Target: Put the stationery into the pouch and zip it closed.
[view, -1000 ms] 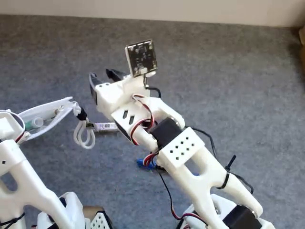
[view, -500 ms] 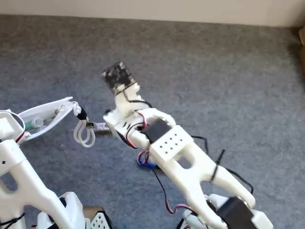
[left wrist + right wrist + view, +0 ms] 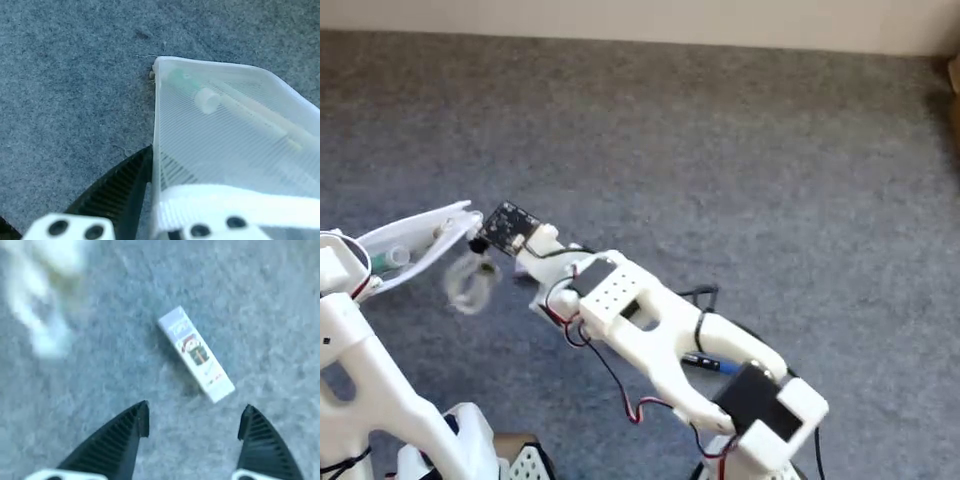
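Observation:
A white mesh pouch holds a pen with a green end and a white cap. My left gripper is shut on the pouch's edge, and in the high view it holds the pouch up at the left. Blurred, a white cord loop hangs from the pouch's end. On the carpet lies a small white boxed eraser. Just above it my right gripper stands open, with the eraser ahead of its two black fingers. The right arm stretches across to the pouch's end.
Grey carpet covers the whole floor, with open room at the back and right. A dark pen-like item with a blue tip lies partly under the right arm. A pale wall strip runs along the far edge.
The right arm has swung left and dropped low, bringing its open gripper over the eraser beside the pouch. The cord loop now swings. The left arm still holds the pouch.

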You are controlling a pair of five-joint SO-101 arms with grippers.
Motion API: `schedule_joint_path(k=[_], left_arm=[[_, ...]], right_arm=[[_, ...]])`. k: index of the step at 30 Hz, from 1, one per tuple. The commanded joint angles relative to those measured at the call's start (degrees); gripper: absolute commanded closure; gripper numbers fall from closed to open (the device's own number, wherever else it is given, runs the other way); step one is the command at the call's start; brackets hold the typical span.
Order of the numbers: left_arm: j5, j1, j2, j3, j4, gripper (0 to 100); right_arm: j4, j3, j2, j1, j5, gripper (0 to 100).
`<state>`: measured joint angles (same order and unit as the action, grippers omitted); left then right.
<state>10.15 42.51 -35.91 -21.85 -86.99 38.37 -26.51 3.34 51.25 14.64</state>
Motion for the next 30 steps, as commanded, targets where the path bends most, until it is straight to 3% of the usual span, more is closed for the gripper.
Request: schedule_joint_path(k=[1,15,25,30], left_arm=[[0.8,0.7,0.9,-0.5,1.2,100],[0.5,0.7,0.9,-0.6,1.2,100],[0.5,0.7,0.9,-0.6,1.2,100],[0.5,0.7,0.9,-0.6,1.2,100]], right_arm=[[0.3,5.8,2.6,0.7,1.1,72.8],[0.3,14.7,15.8,-1.9,1.2,73.5],[0.2,14.7,18.5,-1.9,3.9,83.9],[0.2,14.7,18.5,-2.7,7.2,95.7]])
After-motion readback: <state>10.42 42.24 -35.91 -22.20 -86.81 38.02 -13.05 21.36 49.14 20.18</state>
